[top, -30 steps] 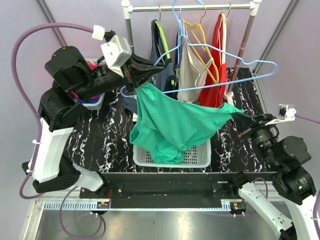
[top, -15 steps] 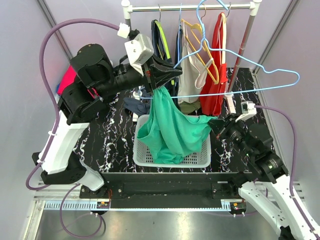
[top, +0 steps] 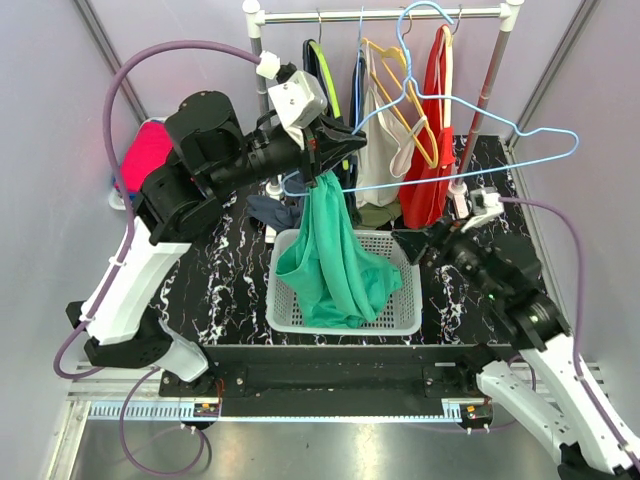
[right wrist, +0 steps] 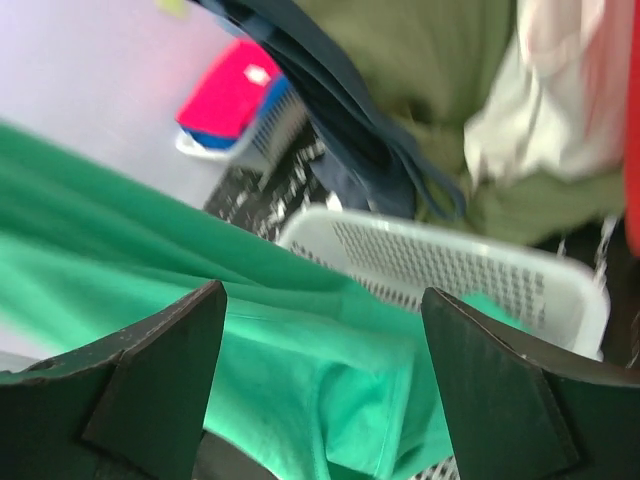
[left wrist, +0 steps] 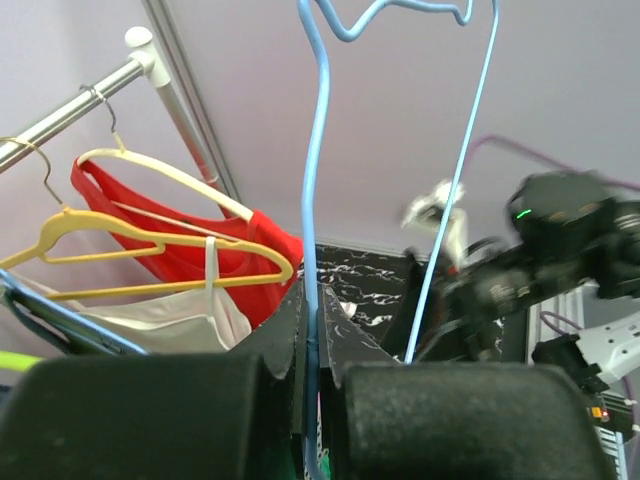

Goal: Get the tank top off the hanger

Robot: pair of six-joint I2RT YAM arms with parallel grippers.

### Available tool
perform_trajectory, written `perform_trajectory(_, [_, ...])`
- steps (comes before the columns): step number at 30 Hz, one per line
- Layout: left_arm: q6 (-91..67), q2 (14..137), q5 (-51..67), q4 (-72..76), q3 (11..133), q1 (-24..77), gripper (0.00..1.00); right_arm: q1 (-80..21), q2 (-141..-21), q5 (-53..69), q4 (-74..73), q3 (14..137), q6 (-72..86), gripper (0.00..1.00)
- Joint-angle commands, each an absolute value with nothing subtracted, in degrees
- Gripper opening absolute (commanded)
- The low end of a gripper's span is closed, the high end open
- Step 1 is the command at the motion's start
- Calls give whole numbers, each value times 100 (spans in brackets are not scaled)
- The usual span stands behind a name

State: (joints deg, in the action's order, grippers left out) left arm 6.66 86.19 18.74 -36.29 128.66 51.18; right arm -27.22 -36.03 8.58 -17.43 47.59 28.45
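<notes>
My left gripper (top: 335, 150) is shut on the thin blue hanger (top: 520, 128), held up in front of the clothes rail. In the left wrist view the wire (left wrist: 308, 200) runs straight up from between the closed jaws of that gripper (left wrist: 312, 330). The green tank top (top: 335, 265) still hangs by one strap from the hanger near those jaws, and its lower part lies in the white basket (top: 400, 322). My right gripper (top: 405, 243) stands open just right of the cloth. In its wrist view the right gripper (right wrist: 322, 290) has wide jaws with nothing in them, and the tank top (right wrist: 300, 370) lies beyond.
A clothes rail (top: 380, 14) at the back carries a yellow hanger (top: 395, 70), a red top (top: 435, 120), a pale top (top: 378, 140) and dark garments (top: 320, 85). A pink item in a bin (top: 145, 150) sits far left. The basket wall (right wrist: 480, 270) shows ahead of the right wrist.
My right gripper opened and let go of the tank top, whose right side dropped into the basket. The left arm carried the hanger to the right.
</notes>
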Motion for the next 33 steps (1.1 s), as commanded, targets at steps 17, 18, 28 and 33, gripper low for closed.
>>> perform_trajectory(17, [712, 7401, 2417, -3480, 11338, 4438, 0, -2733, -2724, 1002, -2206, 6259, 1150, 88])
perform_trajectory(18, [686, 7366, 2452, -3507, 11320, 4438, 0, -2733, -2733, 1002, -2180, 6197, 1204, 88])
perform_trajectory(28, [642, 6979, 2575, -3551, 10934, 4377, 0, -2725, -2452, 1458, -599, 5370, 2091, 84])
perform_trajectory(33, [668, 6926, 2549, -3551, 10872, 4377, 0, -2725, -2417, 1599, 499, 5124, 2496, 80])
